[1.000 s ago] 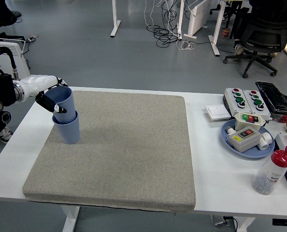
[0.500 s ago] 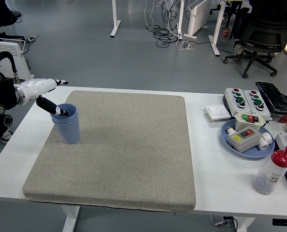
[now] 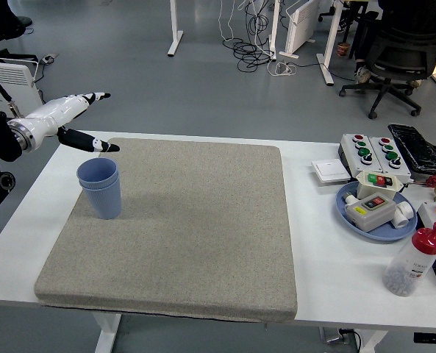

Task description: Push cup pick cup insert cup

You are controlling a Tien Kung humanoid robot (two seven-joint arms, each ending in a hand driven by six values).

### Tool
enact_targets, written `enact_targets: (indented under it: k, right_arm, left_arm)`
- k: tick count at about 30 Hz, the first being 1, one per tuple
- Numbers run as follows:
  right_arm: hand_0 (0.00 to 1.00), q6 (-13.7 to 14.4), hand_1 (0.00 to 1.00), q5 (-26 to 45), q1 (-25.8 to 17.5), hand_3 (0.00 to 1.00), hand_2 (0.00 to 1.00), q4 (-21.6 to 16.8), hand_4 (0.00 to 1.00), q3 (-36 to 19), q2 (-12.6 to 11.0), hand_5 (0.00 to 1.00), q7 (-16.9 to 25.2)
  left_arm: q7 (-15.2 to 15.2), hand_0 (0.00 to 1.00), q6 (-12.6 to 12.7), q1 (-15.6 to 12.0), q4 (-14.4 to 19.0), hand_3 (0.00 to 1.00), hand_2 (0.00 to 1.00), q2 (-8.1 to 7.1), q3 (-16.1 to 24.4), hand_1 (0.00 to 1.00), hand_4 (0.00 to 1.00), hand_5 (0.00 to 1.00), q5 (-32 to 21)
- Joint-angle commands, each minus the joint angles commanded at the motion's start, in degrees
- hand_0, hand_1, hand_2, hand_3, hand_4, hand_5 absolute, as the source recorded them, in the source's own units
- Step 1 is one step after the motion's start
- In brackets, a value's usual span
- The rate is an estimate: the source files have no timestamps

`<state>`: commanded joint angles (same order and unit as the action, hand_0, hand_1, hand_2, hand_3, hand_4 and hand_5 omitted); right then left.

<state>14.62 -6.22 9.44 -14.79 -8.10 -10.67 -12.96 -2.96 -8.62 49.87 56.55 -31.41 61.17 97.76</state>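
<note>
Two blue cups (image 3: pixel 100 188) stand nested upright, one inside the other, on the left part of the grey mat (image 3: pixel 181 228). My left hand (image 3: pixel 81 121) is raised above and behind the cups, apart from them, with its white fingers spread straight and its thumb pointing right. It holds nothing. My right arm does not show.
At the right of the white table (image 3: pixel 328 243) sit a blue dish (image 3: pixel 350 213) holding plastic bottles, a grey button box (image 3: pixel 372 151), a white switch plate (image 3: pixel 330 170), a black tray (image 3: pixel 416 147) and a red-capped bottle (image 3: pixel 414 262). Office chairs and desk legs stand beyond the table.
My left hand let go of the upper cup, which dropped fully into the lower one. The hand then opened and rose up and back, away from the cups.
</note>
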Motion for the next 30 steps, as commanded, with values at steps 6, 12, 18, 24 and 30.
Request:
enact_targets:
  k: [6,12,18,24,30]
  right_arm:
    - [0.689,-0.01,0.619,0.15,0.03,0.544,0.625,0.06,0.094,0.12,0.04,0.474,0.09]
    - [0.689,-0.08,0.619,-0.24,0.19,0.544,0.625,0.16,0.094,0.03,-0.17,0.473,-0.02]
    - [0.689,-0.01,0.619,0.73,0.25,0.544,0.625,0.2,0.094,0.6,-0.35,0.473,0.39]
    - [0.689,-0.08,0.619,0.99,-0.01,0.544,0.625,0.23,0.094,0.71,-0.54,0.474,0.38]
    - [0.689,-0.08,0.619,1.47,-0.38,0.544,0.625,0.3,0.093,1.05,-0.7,0.473,0.55]
  left_arm:
    - [-1.03,0.913,11.29,-6.9,5.93,0.924,0.958,2.53,8.56,0.904,0.764,0.862,-14.52]
    - [2.4,0.811,13.25,-16.2,13.59,0.788,0.84,5.85,17.27,0.828,0.65,0.998,-28.56]
    - [6.63,0.831,11.87,-25.93,20.94,0.814,0.872,8.42,26.34,0.853,0.629,0.998,-43.45]
    - [5.79,0.857,11.0,-33.77,25.03,0.89,0.921,12.43,31.12,0.882,0.621,0.998,-57.98]
    - [5.63,0.865,8.57,-39.99,26.4,0.93,0.936,16.29,33.57,0.894,0.621,0.998,-65.58]
